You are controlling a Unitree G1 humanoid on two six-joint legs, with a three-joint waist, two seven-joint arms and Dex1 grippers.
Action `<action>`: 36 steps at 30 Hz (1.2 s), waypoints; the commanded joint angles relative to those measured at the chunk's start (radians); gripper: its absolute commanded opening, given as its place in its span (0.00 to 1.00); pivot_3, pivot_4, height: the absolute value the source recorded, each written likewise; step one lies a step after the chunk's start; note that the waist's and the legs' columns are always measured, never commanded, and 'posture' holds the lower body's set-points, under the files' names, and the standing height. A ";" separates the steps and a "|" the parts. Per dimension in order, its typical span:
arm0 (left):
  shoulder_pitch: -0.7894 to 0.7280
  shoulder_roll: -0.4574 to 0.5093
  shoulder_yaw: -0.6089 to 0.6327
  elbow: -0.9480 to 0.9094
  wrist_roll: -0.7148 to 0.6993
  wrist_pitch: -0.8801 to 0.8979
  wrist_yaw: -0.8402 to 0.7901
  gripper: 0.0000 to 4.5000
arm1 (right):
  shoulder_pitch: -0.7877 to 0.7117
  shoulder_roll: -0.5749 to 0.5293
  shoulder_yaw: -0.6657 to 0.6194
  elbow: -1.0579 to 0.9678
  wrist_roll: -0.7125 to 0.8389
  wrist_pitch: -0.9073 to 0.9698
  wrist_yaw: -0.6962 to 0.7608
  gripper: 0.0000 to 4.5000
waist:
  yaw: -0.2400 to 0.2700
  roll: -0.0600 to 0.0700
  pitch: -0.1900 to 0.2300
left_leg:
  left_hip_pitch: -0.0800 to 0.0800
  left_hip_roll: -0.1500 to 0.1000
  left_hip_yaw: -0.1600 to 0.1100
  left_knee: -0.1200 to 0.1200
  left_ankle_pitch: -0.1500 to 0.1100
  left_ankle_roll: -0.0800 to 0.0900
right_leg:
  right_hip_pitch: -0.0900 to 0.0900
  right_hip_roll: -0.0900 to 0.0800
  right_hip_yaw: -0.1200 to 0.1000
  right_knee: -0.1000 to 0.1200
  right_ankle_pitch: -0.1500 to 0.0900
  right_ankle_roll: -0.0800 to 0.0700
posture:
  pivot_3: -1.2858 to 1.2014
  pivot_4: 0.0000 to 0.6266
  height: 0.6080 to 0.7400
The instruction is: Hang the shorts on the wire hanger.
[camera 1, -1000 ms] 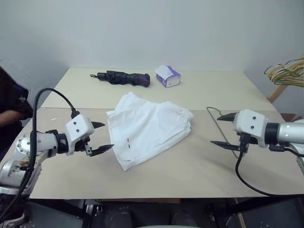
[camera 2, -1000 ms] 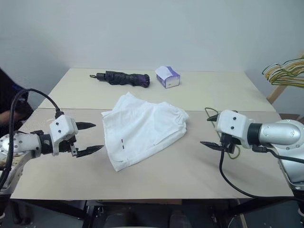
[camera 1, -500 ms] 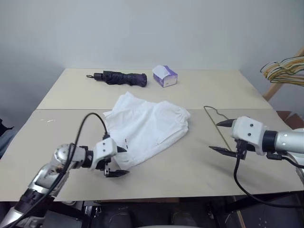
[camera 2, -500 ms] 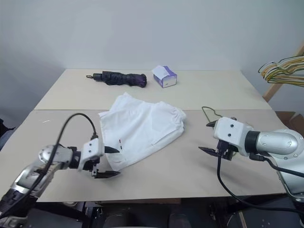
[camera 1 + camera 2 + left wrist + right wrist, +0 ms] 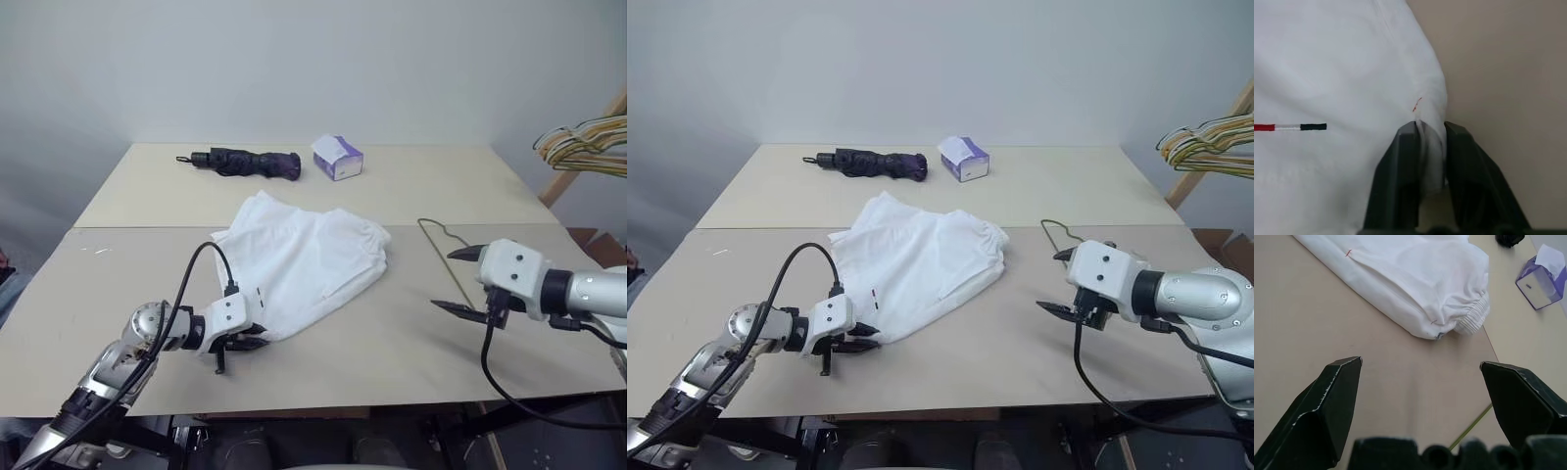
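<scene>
The white shorts (image 5: 304,269) lie crumpled at the centre of the beige worktop (image 5: 411,186), gathered waistband toward the right of the frame, hem corner toward the lower left; the left claw (image 5: 253,342) sits at that lower-left corner, its two black fingers (image 5: 1400,181) pinched shut on a fold of the fabric, beside a small red, white and dark stripe stitched into the cloth; the right claw (image 5: 462,282) hovers at the right of the frame with its fingers spread wide and nothing between them, well apart from the shorts; the thin wire hanger (image 5: 438,245) lies on the worktop just behind and under that claw, partly hidden by it; a folded dark umbrella (image 5: 240,162) and a purple-white tissue box (image 5: 337,158) rest at the upper centre; a bunch of coloured hangers (image 5: 580,144) shows at the upper right edge.
</scene>
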 commanded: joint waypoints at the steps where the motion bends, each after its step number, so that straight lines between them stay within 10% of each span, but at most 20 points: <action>1: -0.020 0.031 0.013 0.002 0.019 0.005 -0.003 0.00 | -0.034 0.007 0.043 0.000 -0.037 -0.030 -0.014 1.00 | -0.003 0.000 0.000 | 0.000 0.000 0.000 0.000 0.000 0.000 | 0.000 0.000 0.000 0.000 0.000 0.000 | 0.51 0.00 1.00; 16: 0.026 0.183 0.240 -0.126 -0.108 0.007 -0.048 0.00 | -0.358 0.216 0.499 0.470 -0.581 -0.486 -0.280 1.00 | -0.026 0.000 0.000 | -0.006 0.000 0.001 0.000 0.001 0.001 | -0.002 0.000 0.000 0.001 0.000 0.002 | 0.52 0.00 1.00; 31: 0.061 0.218 0.303 -0.200 -0.144 0.051 -0.022 0.00 | -0.679 0.415 0.694 1.100 -0.983 -0.920 -0.770 1.00 | -0.021 0.001 0.000 | -0.006 0.000 0.001 0.000 0.006 -0.008 | -0.002 0.000 0.000 0.002 0.000 0.002 | 0.54 0.00 1.00; 36: 0.071 0.218 0.304 -0.202 -0.145 0.055 -0.016 0.00 | -0.707 0.438 0.720 1.154 -1.025 -0.961 -0.809 0.72 | -0.021 0.001 0.000 | -0.006 0.000 0.001 0.000 0.007 -0.009 | -0.002 0.000 0.000 0.003 0.001 0.002 | 0.54 0.00 1.00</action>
